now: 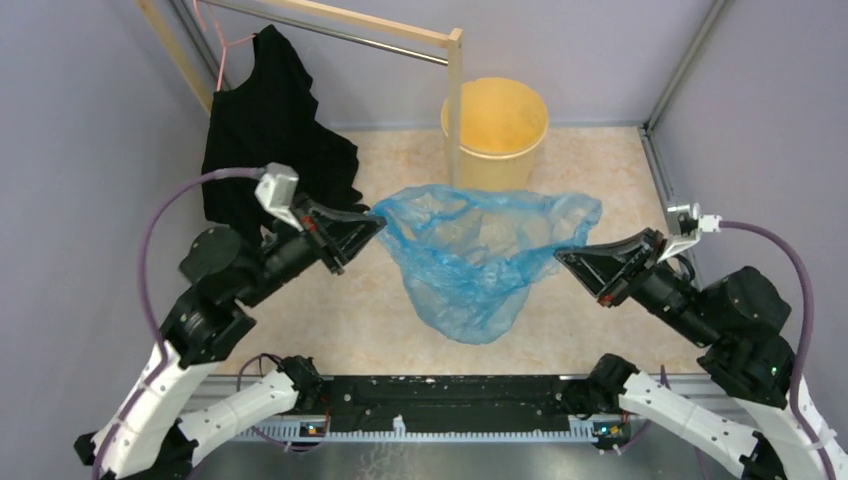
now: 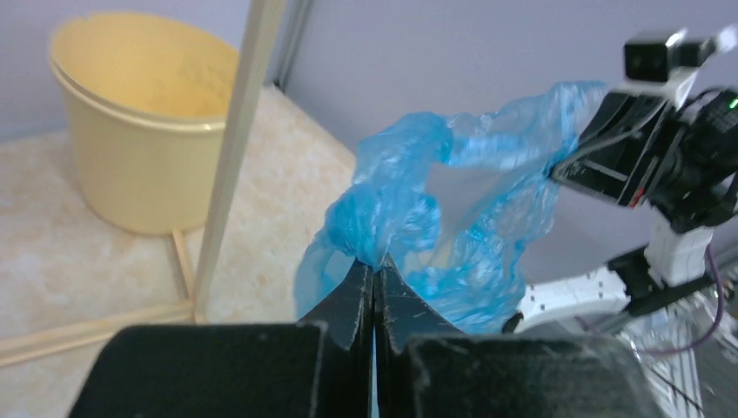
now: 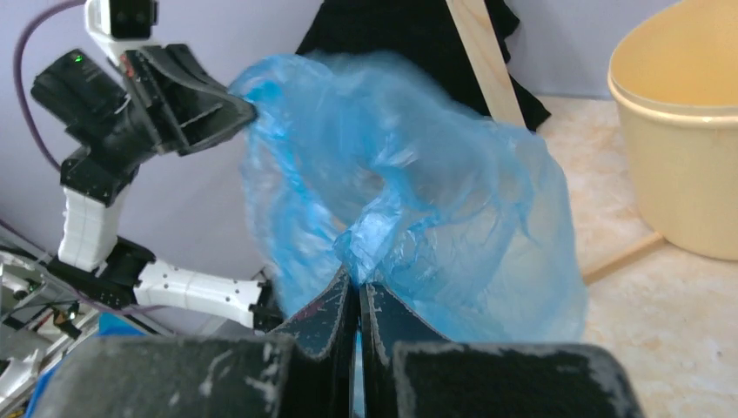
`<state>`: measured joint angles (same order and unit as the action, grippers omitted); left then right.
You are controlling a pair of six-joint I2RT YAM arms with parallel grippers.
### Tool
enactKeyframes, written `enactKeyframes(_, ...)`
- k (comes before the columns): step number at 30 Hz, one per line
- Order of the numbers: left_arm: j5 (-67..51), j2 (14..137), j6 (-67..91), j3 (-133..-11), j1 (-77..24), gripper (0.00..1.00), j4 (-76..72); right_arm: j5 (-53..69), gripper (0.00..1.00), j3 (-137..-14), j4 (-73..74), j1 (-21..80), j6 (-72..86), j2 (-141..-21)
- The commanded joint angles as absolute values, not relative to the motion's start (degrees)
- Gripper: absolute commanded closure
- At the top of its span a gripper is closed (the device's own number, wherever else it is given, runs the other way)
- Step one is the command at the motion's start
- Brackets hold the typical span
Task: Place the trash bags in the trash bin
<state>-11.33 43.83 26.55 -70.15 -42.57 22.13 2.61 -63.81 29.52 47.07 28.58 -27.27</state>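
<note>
Blue bag (image 1: 470,255) hangs edge-pinched between left gripper (image 1: 376,223) and right gripper (image 1: 562,259).

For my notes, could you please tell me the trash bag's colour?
The trash bag is translucent blue, clearest in the top external view.

Nothing to read here, folks: no lettering, label, brand or number comes out legible anywhere. The bag (image 1: 470,260) stretched between the left pincer (image 1: 374,222) and the right pincer (image 1: 560,258) is plain blue, and the bin (image 1: 495,125) beyond them shows bare plastic.
</note>
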Motion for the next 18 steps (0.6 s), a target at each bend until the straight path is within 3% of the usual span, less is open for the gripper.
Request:
enactKeyframes(1,-1.1,39.7,26.4,-64.0,-42.6,1.00,28.0,-0.4,1.00,-54.1,32.3,46.8,28.2,-24.0)
enactKeyframes(4,2.2,39.5,30.1,-57.5,-42.5,1.00,34.5,1.1,1.00,-43.1,32.3,46.8,33.7,-21.6)
enactKeyframes(8,6.0,35.9,29.6,-57.6,-42.5,1.00,38.2,7.9,1.00,-34.1,28.8,46.8,40.5,-17.3)
enactKeyframes(15,8.2,37.9,20.1,-75.2,-42.5,1.00,37.2,1.5,1.00,-57.1,36.9,46.8,28.1,-24.7)
enactKeyframes(18,10.9,37.3,20.2,-75.1,-42.5,1.00,36.5,3.1,1.00,-57.7,33.8,46.8,27.3,-27.1)
